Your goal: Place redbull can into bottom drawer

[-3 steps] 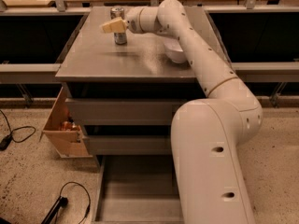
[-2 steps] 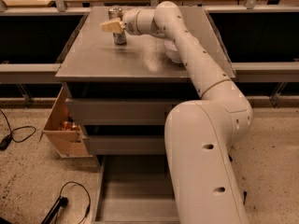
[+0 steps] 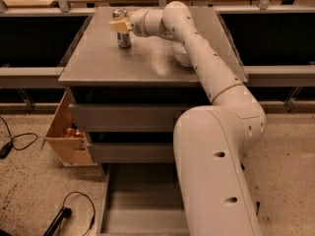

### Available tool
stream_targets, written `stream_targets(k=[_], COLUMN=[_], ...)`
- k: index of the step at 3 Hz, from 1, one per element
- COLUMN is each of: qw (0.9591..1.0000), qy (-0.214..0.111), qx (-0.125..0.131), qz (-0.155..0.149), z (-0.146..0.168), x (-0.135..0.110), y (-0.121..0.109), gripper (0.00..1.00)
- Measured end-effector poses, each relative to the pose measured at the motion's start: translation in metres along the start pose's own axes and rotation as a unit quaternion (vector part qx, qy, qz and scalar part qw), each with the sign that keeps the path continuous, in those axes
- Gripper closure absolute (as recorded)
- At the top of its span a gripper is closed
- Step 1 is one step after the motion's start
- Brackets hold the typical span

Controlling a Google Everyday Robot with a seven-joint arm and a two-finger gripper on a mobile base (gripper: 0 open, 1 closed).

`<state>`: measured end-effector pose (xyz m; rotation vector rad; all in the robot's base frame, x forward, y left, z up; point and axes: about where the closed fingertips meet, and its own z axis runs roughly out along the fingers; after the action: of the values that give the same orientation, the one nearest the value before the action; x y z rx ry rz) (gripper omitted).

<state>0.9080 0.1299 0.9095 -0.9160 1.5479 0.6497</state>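
Note:
The redbull can (image 3: pixel 123 37) stands upright at the back left of the grey cabinet top (image 3: pixel 113 63). My gripper (image 3: pixel 119 26) is at the can, level with its upper half, and its tan tip overlaps the can's left side. The bottom drawer (image 3: pixel 140 200) is pulled out at floor level, showing a plain grey floor with nothing on it. My arm hides the drawer's right part.
A white bowl (image 3: pixel 181 58) sits on the cabinet top to the right of the can, mostly hidden behind my arm. A tan wooden box (image 3: pixel 64 132) hangs open at the cabinet's left side. Black cables (image 3: pixel 19 141) lie on the floor at the left.
The gripper stays at the can. My forearm and elbow have shifted slightly to the left. The can has shifted slightly to the left and front.

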Motion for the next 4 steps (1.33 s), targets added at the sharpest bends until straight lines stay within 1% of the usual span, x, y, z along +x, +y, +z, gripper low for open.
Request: stream_targets(k=[1,2,3,4], qw=[1.0,0.9997,0.9987,0.9962], qy=[-0.002,-0.011,-0.037,-0.054], qx=[-0.006,-0.017,-0.001,0.038], qz=[-0.004,-0.011,-0.034,-0.057], z=[-0.001,-0.023,-0.077,-0.156], x=[-0.005,-0.027,-0.076,-0.133], y=[0.004,0.018,0.031,0.052], gripper=[1.0,1.0,1.0,1.0])
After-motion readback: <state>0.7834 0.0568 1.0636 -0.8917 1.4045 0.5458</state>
